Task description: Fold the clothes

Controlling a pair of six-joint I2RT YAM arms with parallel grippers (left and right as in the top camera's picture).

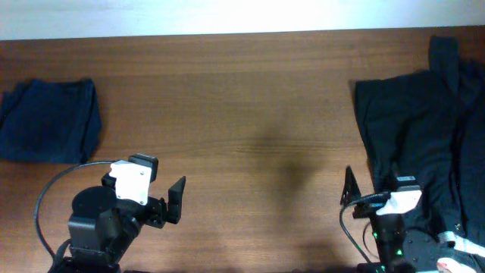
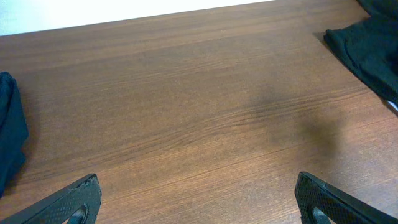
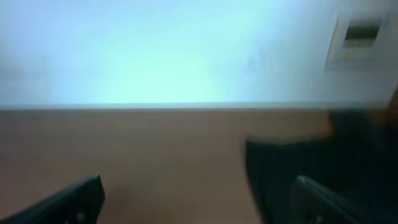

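Observation:
A pile of unfolded black clothes [image 1: 424,129] lies at the table's right side. It also shows at the top right of the left wrist view [image 2: 367,50] and, blurred, in the right wrist view [image 3: 298,168]. A folded dark blue garment [image 1: 49,120] lies at the far left, with its edge in the left wrist view [image 2: 9,137]. My left gripper [image 1: 163,186] is open and empty above bare wood near the front left [image 2: 199,199]. My right gripper [image 1: 373,188] is open and empty at the black pile's left front edge [image 3: 199,199].
The brown wooden table [image 1: 242,114] stretches between the two garments. A white wall runs along its far edge [image 1: 227,15]. A white label [image 1: 455,239] shows on the black cloth by the right arm's base.

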